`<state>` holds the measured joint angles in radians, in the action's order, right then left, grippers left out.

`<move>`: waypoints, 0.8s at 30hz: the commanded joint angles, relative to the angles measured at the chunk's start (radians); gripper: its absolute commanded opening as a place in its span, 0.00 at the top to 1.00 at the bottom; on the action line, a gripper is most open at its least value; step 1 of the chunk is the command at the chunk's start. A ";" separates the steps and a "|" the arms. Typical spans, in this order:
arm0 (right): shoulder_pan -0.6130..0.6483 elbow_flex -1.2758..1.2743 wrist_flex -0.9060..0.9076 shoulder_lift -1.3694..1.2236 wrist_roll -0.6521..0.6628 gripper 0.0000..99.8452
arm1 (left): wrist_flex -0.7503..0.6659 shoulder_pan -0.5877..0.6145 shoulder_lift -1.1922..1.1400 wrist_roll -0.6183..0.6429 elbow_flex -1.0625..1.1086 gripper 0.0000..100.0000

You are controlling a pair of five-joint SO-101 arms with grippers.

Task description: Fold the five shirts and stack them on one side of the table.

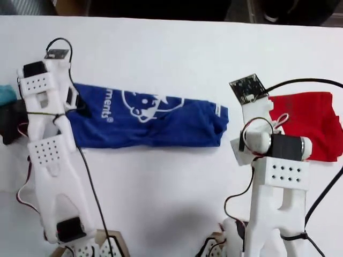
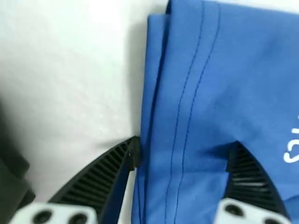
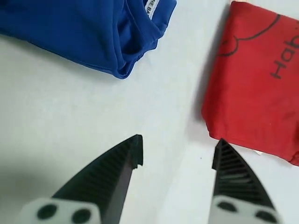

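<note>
I saw the blue shirt lying folded into a long band across the table, with a white print of lettering and a cartoon on top and a small white label at one end. My left gripper had its jaws apart, straddling the shirt's stitched edge. My right gripper hung spread wide over the table between that shirt and the folded red shirt, which carried dark lettering.

Robot lab, white table, cabled arm
</note>
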<state>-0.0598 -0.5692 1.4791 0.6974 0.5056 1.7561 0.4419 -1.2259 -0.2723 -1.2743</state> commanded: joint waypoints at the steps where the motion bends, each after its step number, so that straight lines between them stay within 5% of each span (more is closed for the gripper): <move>1: -0.010 0.006 -0.013 0.033 0.005 0.75 | 0.021 -0.018 -0.012 -0.015 -0.042 0.72; 5: -0.010 0.006 -0.013 0.028 0.005 0.75 | 0.023 -0.017 -0.018 -0.089 -0.041 1.00; 15: -0.064 -0.041 -0.041 0.030 -0.003 0.75 | 0.031 -0.130 0.173 -0.089 0.058 0.98; 24: -0.189 -0.420 -0.349 0.031 -0.002 0.75 | 0.028 -0.474 0.703 -0.087 0.472 0.97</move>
<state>-0.2209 -0.9068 1.2229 0.6974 0.5056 1.7714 0.0798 -0.7549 -0.3537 -0.8892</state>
